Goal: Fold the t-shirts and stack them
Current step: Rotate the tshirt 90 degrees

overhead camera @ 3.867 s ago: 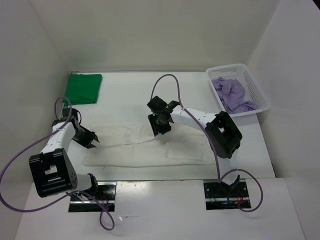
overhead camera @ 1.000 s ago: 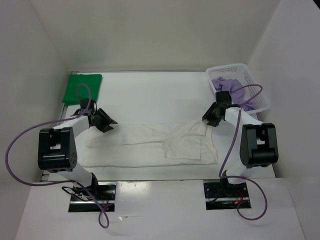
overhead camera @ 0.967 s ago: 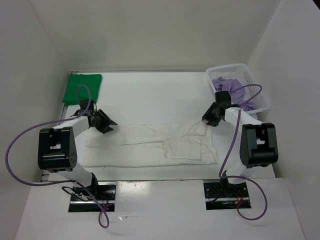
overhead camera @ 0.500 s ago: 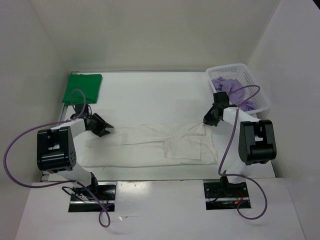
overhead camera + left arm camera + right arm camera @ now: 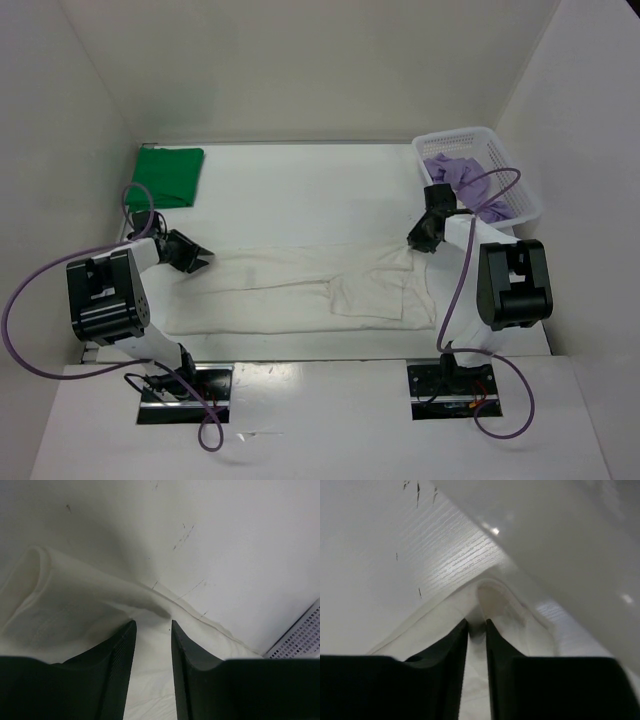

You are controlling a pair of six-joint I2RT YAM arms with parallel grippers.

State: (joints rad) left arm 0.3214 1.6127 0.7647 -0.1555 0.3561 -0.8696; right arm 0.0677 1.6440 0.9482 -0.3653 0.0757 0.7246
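The white t-shirt point(image 5: 300, 290) is lying lengthwise across the near table point(image 5: 300, 190). Its left end is lying under the narrowly parted left gripper point(image 5: 152, 645), and its right end is being pinched by the nearly closed right gripper point(image 5: 476, 635). From above, the right grip is being hidden by the wrist. The green t-shirt point(image 5: 167, 176) is lying folded at far left. The lavender t-shirt point(image 5: 465, 180) is lying in the basket point(image 5: 525, 200), partly hidden by a cable.

The top camera looks down from above the near edge over the whole table point(image 5: 300, 190). Both wrist cameras sit low and very close, seemingly at opposite ends of the white t-shirt point(image 5: 290, 295), which all three views share.
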